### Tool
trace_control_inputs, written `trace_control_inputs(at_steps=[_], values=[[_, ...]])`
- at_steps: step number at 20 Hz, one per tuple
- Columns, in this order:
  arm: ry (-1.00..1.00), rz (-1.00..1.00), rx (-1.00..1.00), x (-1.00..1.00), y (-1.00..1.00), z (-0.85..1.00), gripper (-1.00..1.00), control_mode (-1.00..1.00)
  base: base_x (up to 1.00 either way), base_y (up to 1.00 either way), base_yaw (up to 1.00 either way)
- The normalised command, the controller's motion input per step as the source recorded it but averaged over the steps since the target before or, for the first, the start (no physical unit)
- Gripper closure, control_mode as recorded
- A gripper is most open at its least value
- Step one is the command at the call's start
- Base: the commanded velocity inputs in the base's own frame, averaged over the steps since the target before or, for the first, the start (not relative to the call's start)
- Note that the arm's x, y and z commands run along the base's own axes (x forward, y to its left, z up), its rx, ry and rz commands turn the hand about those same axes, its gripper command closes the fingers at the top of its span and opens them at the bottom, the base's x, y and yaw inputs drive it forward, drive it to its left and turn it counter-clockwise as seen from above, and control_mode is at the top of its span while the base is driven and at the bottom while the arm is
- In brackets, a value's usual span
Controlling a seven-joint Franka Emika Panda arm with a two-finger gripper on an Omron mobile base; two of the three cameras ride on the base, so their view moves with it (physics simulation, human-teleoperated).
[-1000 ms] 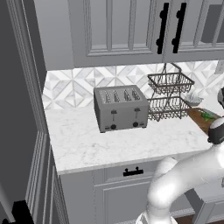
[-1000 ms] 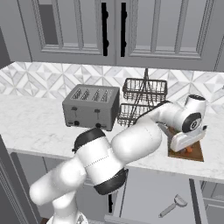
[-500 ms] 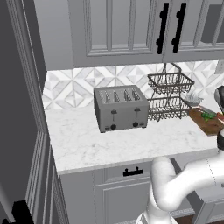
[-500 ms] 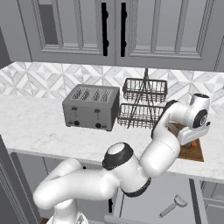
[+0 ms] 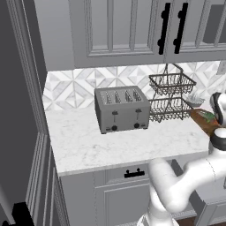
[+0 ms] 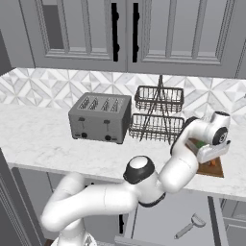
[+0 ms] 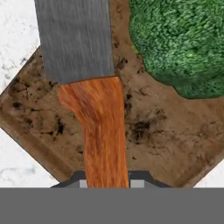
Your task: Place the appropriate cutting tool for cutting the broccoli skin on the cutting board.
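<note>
Your arm reaches far right across the marble surface (image 6: 43, 139), wrist bent down over the cutting board (image 6: 215, 168). Your hand (image 7: 106, 180) is clamped on the cutting tool (image 7: 94, 109): a grained orange-red handle with a flat brushed-grey blade, directly over the speckled brown wood. The lumpy green broccoli (image 7: 181, 43) lies just beside the blade on the board.

Cutting tool (image 7: 87, 87) blade and broccoli (image 7: 179, 43) cut off at hand view's top edge.
</note>
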Motion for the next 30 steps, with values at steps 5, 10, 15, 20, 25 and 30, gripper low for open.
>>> trace_control_inputs(at_steps=[5,10,15,20,25,30], values=[[-0.03,0.0,-0.06,-0.24,0.29,-0.67,-1.0,-1.0,0.0,0.0,0.0],[-0.02,0.0,0.0,-0.41,0.63,0.13,-1.0,-1.0,0.0,0.0,0.0],[-0.14,0.0,0.0,-0.56,0.18,0.52,-1.0,-1.0,0.0,0.0,0.0],[-0.34,0.0,-0.07,-0.77,0.39,0.41,-1.0,-1.0,0.0,0.0,0.0],[-0.32,0.0,-0.09,-0.67,0.66,0.3,-1.0,-1.0,0.0,0.0,0.0],[-0.15,0.0,-0.14,-0.65,0.9,0.18,-1.0,-1.0,0.0,0.0,0.0]])
